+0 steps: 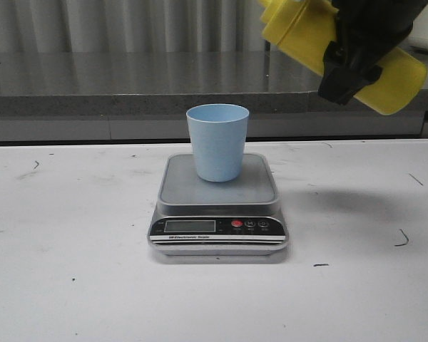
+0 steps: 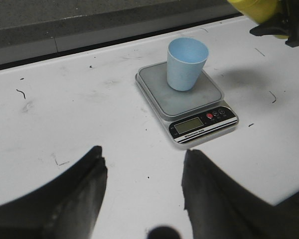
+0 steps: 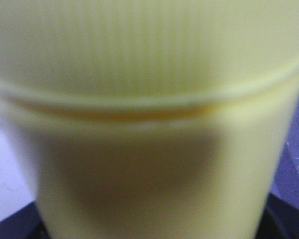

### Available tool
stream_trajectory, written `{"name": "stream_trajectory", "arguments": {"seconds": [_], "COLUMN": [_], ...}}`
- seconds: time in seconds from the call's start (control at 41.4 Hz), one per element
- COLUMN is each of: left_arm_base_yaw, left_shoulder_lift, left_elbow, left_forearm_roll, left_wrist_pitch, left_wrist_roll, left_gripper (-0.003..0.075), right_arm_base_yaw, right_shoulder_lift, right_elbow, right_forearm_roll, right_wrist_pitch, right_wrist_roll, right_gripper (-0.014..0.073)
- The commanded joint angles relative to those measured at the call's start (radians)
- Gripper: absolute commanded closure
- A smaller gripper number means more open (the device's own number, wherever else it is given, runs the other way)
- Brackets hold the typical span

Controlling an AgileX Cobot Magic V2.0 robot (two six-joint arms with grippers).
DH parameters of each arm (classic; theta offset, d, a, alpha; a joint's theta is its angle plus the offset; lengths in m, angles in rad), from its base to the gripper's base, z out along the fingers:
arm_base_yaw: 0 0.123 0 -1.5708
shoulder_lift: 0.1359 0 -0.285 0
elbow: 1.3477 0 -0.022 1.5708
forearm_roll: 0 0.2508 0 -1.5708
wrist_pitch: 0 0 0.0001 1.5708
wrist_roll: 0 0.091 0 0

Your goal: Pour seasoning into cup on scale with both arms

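The light blue cup stands upright on the silver-grey scale at the table's middle; both also show in the left wrist view, the cup on the scale. My right gripper is shut on the yellow seasoning bottle, held tilted high at the upper right, above and to the right of the cup; its nozzle end is cut off by the frame's top. The bottle fills the right wrist view. My left gripper is open and empty, hovering over bare table short of the scale.
The white table carries small dark scuff marks. A grey ledge and a pale corrugated wall run along the back. The bottle's shadow falls on the table right of the scale.
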Motion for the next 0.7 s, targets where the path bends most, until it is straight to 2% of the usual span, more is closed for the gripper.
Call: {"name": "stream_trajectory", "arguments": {"seconds": [0.0, 0.073, 0.169, 0.677], "left_arm_base_yaw": [0.002, 0.002, 0.002, 0.002], "left_shoulder_lift": [0.005, 0.005, 0.005, 0.005], "left_elbow": [-0.024, -0.024, -0.024, -0.024], "left_forearm_roll": [-0.01, -0.01, -0.01, -0.01], "left_wrist_pitch": [-0.063, -0.063, -0.063, -0.063], "left_wrist_roll": [-0.002, -0.002, -0.002, -0.002], "left_gripper": [0.0365, 0.0365, 0.0365, 0.0365], "right_arm_base_yaw": [0.054, 0.091, 0.135, 0.168], "right_shoulder_lift": [0.004, 0.034, 0.058, 0.074], "right_elbow": [-0.091, -0.111, -0.113, -0.113], "right_forearm_roll": [-0.254, -0.42, -0.601, -1.212], "right_wrist_pitch": [0.058, 0.105, 0.132, 0.133], "right_wrist_roll": [0.126, 0.179, 0.188, 0.181], "right_gripper": [0.0286, 0.0286, 0.0286, 0.0286]}}
